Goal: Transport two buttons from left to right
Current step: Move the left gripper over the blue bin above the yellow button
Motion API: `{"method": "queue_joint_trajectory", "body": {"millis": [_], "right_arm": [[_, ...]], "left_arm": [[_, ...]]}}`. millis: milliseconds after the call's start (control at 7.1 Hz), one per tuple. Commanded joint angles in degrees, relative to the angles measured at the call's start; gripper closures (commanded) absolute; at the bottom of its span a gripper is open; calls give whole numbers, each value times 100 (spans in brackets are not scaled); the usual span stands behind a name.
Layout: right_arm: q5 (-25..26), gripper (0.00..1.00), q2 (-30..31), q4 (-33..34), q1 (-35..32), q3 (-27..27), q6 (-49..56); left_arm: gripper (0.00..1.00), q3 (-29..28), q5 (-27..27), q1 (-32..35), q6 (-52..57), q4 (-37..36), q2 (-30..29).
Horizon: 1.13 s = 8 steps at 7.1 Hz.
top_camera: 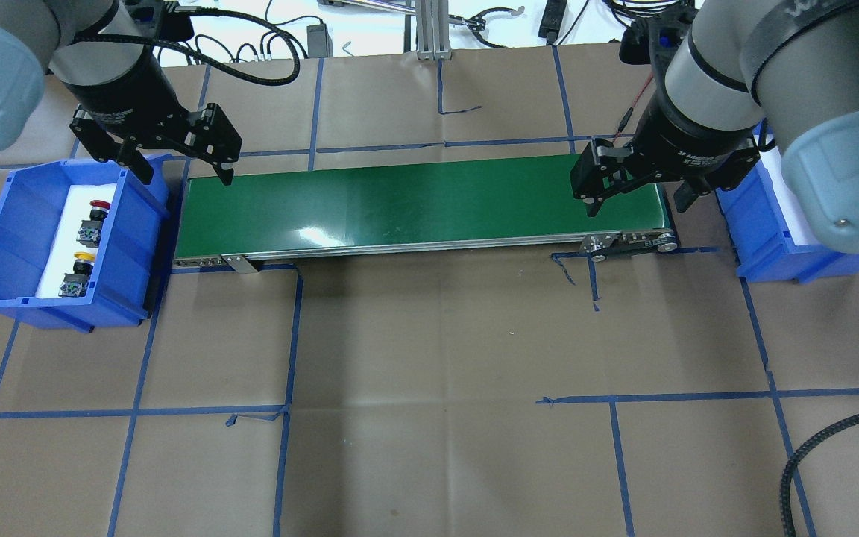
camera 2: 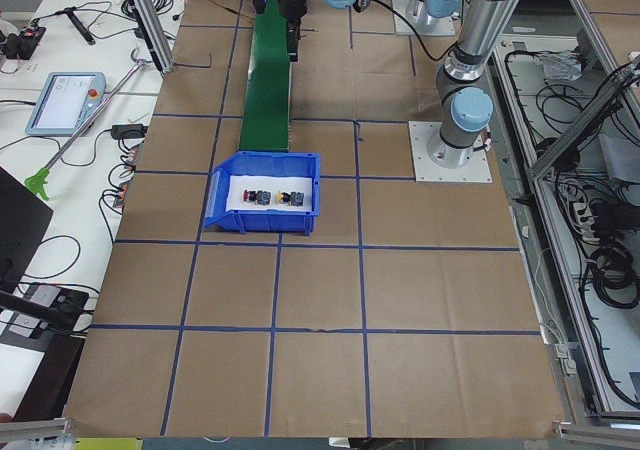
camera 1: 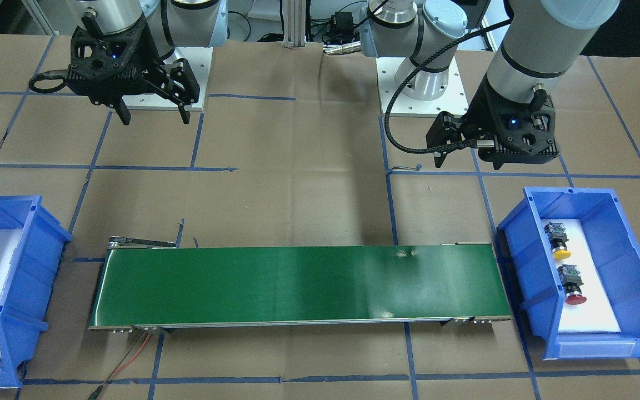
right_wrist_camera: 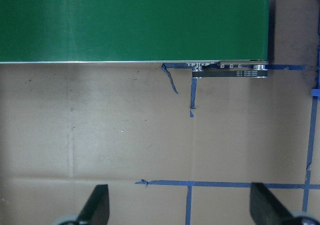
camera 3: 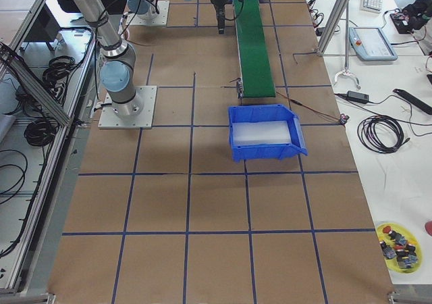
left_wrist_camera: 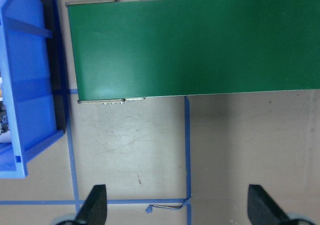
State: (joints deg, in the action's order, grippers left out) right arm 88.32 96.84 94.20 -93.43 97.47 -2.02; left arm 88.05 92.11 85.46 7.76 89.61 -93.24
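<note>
Buttons (camera 1: 558, 239) in blue bin (camera 1: 628, 250), markings too small

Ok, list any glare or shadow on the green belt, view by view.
Overhead exterior: a bright glare patch on the green belt, toward the view's lower left. Exterior front-facing: small glints toward the view's right end. Left wrist-mounted: evenly lit, only a faint sheen.

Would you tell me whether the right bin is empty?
Empty: the right bin shows only white padding; the yellow button and red button lie in the left bin.
</note>
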Motion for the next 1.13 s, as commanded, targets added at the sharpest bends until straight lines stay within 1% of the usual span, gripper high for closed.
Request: {"method": "queue_joint_trajectory", "body": {"millis": [0, 141, 423, 563, 704, 845, 986], "right_arm": [[1, 0, 10, 2, 0, 0, 0], [1, 0, 19, 2, 0, 0, 0], [1, 0, 28, -7, 0, 0, 0], [1, 0, 19, -7, 0, 0, 0], [1, 0, 28, -7, 0, 0, 0], [10, 0, 10, -7, 0, 0, 0], [18, 0, 10, -7, 0, 9, 0]], "left_arm": [[0, -8, -18, -1077, 1046, -49, -62], [0, 27, -9, -1597, 1661, -57, -132], [0, 19, -18, -2494, 2228, -101, -307], [1, 10, -27, -2899, 2674, -397, -508], [1, 54, -35, -3094, 2835, -574, -711], [1, 202, -88, -3096, 2845, -881, -774], [1, 247, -88, -3114, 2845, -953, -809]]}}
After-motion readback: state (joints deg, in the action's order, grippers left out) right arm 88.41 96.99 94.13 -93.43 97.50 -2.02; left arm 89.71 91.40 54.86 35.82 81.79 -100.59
